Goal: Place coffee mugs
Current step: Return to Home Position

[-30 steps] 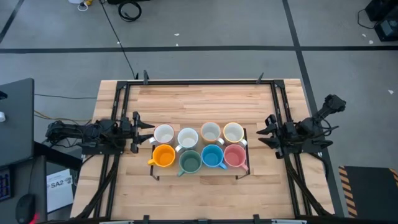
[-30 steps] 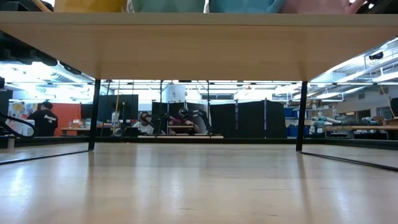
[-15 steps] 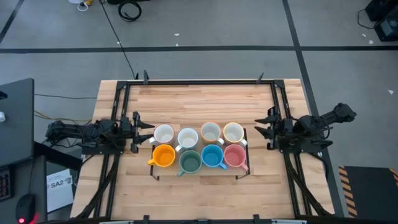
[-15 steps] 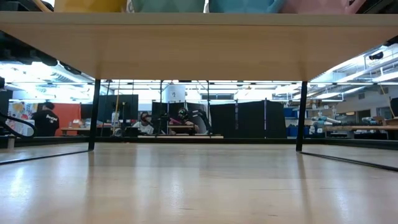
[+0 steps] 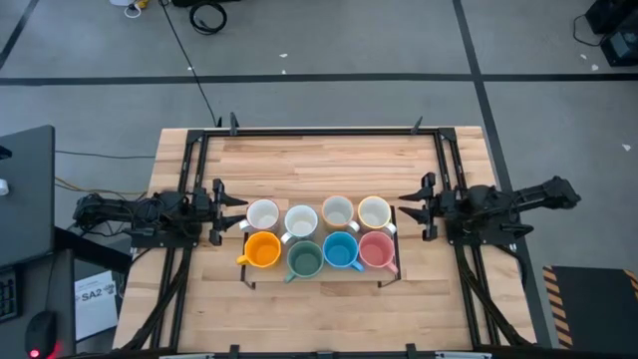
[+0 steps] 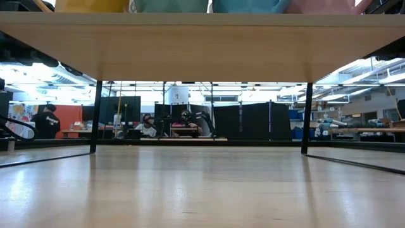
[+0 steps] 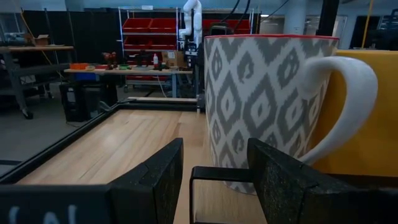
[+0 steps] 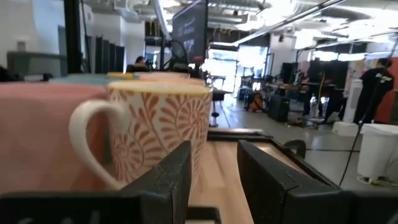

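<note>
All eight mugs (image 5: pixel 301 220) stand on the shelf (image 6: pixel 202 44) in the middle of the high view. They form two rows of four: whites in the upper row, then the orange mug (image 5: pixel 262 249), green mug (image 5: pixel 304 261), blue mug (image 5: pixel 341 250) and pink mug (image 5: pixel 376 250) in the lower row. Neighbours look to be touching, though from above I cannot be sure of every pair.

The left gripper (image 5: pixel 225 212) sits at the left end of the rows, fingers parted and holding nothing. Its wrist view shows a grey-patterned mug (image 7: pixel 267 106) just ahead, with the orange mug behind it. The right gripper (image 5: pixel 413 207) sits at the right end, likewise parted and empty, facing a leaf-patterned mug (image 8: pixel 165 130) with the pink mug beside it.

Placing does not look finished; the right arm is still moving in toward the mugs, while the left stays still.

- **Handling:** The mugs are probably stiff glazed ceramic — fairly heavy for their size, slick under the pads, and apt to chip if knocked. The safest hold is likely across the wall at the rim, one finger inside. The handles are curved and would let a mug swing.
- **Room to move:** There is no room between the mugs, and the lower row stands near the shelf's front edge, so a nudge from either end could push a mug off. Open room lies on the bare table (image 5: pixel 319 165) toward the top of the frame and out toward either side, where the black rails (image 5: pixel 189 179) bound it.
</note>
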`<action>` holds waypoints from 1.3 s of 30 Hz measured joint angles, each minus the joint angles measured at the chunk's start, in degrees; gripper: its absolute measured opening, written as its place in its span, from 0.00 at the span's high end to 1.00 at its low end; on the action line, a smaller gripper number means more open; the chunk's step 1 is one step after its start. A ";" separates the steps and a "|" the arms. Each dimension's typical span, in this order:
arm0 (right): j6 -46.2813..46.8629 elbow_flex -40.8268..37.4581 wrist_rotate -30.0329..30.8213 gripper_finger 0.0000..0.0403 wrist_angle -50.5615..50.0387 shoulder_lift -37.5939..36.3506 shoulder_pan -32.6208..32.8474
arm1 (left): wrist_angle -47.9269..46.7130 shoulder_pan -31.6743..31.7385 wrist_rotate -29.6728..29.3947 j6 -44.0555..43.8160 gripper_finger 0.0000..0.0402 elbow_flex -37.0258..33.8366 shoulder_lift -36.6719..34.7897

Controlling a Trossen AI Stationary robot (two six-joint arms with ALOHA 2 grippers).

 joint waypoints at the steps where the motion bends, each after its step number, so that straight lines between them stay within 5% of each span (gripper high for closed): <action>1: -0.02 0.02 -0.63 0.67 -0.66 0.00 -0.41 | 0.00 0.00 0.00 0.00 0.54 0.00 0.00; 26: 4.54 -0.14 -0.47 0.67 -14.43 0.13 -2.02 | -0.02 0.00 0.20 0.43 0.54 0.00 0.00; 39: 4.07 -0.05 0.18 0.67 -12.96 0.04 -2.00 | 0.56 -0.02 0.20 -0.08 0.54 0.00 0.00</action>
